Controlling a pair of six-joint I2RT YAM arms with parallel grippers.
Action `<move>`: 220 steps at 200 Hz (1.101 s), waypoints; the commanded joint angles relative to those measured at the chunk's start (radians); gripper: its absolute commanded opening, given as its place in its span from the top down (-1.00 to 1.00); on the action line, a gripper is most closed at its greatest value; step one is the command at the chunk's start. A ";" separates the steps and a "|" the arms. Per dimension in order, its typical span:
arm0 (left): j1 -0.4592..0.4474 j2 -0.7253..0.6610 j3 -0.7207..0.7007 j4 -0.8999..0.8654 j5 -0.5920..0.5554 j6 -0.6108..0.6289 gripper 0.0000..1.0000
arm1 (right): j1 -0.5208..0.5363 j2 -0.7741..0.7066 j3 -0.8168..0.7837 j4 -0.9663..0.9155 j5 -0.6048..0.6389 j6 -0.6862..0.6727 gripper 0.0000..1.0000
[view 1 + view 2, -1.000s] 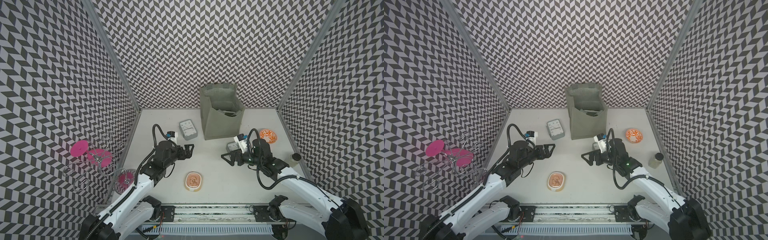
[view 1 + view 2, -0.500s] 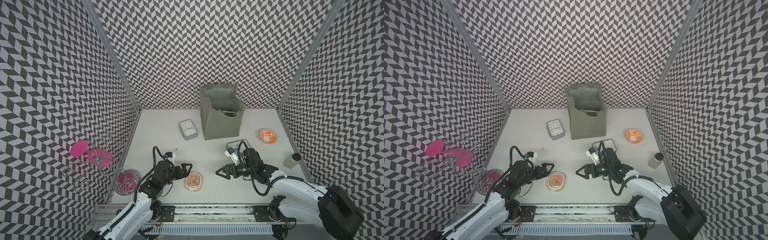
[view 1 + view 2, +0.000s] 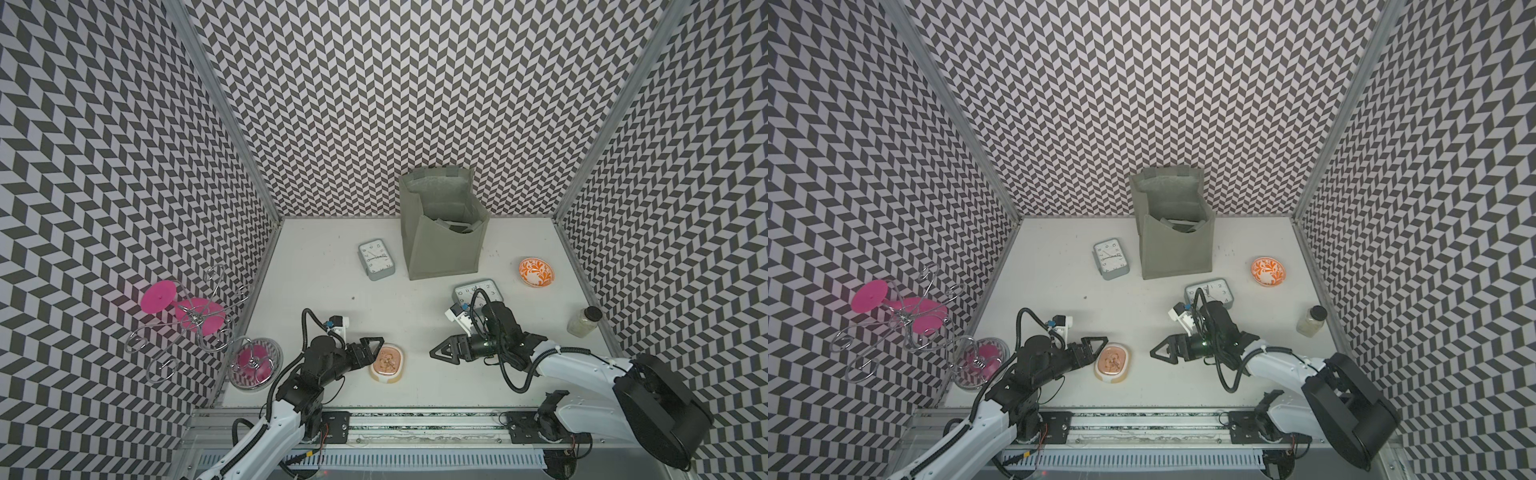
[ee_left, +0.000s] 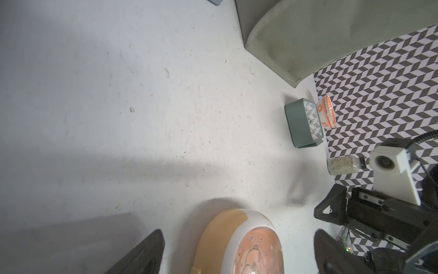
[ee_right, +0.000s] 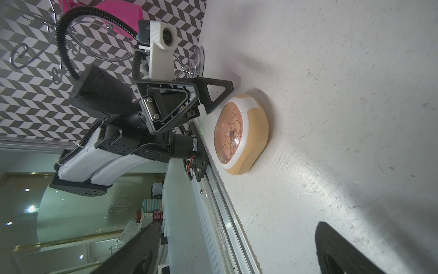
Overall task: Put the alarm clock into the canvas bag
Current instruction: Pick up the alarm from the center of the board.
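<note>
Bag (image 3: 444, 253): stands upright at the back of the tabletop (image 3: 332, 299), mouth open. What lies inside cannot be made out.
Bear clock (image 3: 387, 362): round, tan and white, lying face up near the front edge, well apart from the bag.
Left hand (image 3: 374, 352): spread wide and holding nothing. It sits low at the bear clock's side, with the clock just ahead of its fingertips. In the left wrist view the clock (image 4: 248, 246) shows between the two fingers. Whether a finger touches the rim cannot be told.
Right hand (image 3: 436, 355): spread wide and empty. It points across at the bear clock, with bare tabletop between them.
Grey clock (image 3: 376, 258): rectangular, face up, just beside the bag on the left arm's side, far from both hands.
Second grey clock (image 3: 478, 291): face up in front of the bag, behind the right wrist and partly hidden by its cable.
Bowl (image 3: 536, 272): orange and white, on the right arm's side of the bag.
Jar (image 3: 584, 322): near the right wall, apart from the right arm.
</note>
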 commanded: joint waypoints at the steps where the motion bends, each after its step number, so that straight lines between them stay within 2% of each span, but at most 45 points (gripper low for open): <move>1: 0.002 0.005 -0.006 0.007 0.031 -0.008 -0.96 | 0.007 0.027 0.005 0.059 -0.029 0.005 -1.00; 26: 0.001 0.005 -0.008 0.011 0.098 -0.031 -0.93 | 0.007 0.055 0.001 0.045 -0.032 -0.006 -1.00; 52: -0.045 0.038 0.004 -0.018 0.094 -0.084 -0.88 | 0.007 0.072 -0.010 0.057 -0.041 0.016 -0.99; 93: -0.122 0.183 0.110 -0.127 -0.008 -0.078 -0.87 | 0.007 0.095 -0.010 0.070 -0.030 0.034 -0.93; 127: -0.184 0.314 0.212 -0.208 -0.039 -0.052 -0.87 | 0.007 0.123 -0.001 0.078 -0.042 0.026 -0.91; 144: -0.210 0.357 0.240 -0.223 -0.017 -0.049 -0.87 | 0.006 0.131 -0.001 0.081 -0.046 0.030 -0.90; 174: -0.227 0.413 0.239 -0.157 0.078 -0.067 -0.87 | -0.005 0.151 -0.017 0.084 -0.041 0.060 -0.87; 202: -0.257 0.466 0.242 -0.044 0.146 -0.106 -0.86 | -0.033 0.185 -0.039 0.119 -0.068 0.083 -0.66; 220: -0.283 0.488 0.254 0.011 0.162 -0.129 -0.86 | -0.045 0.202 -0.054 0.147 -0.074 0.094 -0.62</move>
